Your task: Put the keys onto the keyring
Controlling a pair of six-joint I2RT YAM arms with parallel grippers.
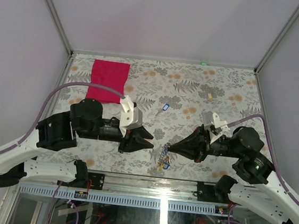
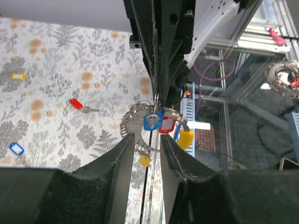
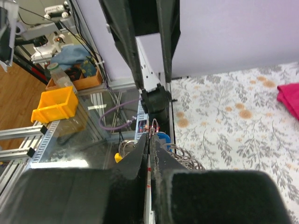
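Note:
My right gripper (image 1: 169, 147) is shut on a small wire loop of the keyring (image 2: 130, 120), which hangs below its tips (image 2: 156, 96) over the table's front edge. Keys with a blue tag (image 2: 152, 120), a red tag (image 2: 167, 126) and yellow tags (image 2: 185, 138) dangle on the ring. The left gripper (image 2: 147, 140) stands open just short of the bunch, nothing between its fingers (image 2: 122, 154). In the right wrist view the shut jaws (image 3: 150, 135) pinch the loop, with ring coils (image 3: 184, 156) behind. Loose keys lie on the table: red (image 2: 76, 103), blue (image 2: 16, 148), yellow (image 2: 17, 76).
A red cloth (image 1: 108, 80) lies at the back left of the flowered table (image 1: 232, 88). A loose yellow-tagged key lies at the back right and a loose blue-tagged key (image 1: 164, 107) in the middle. Beyond the front edge are frame rails and cables (image 2: 219, 70).

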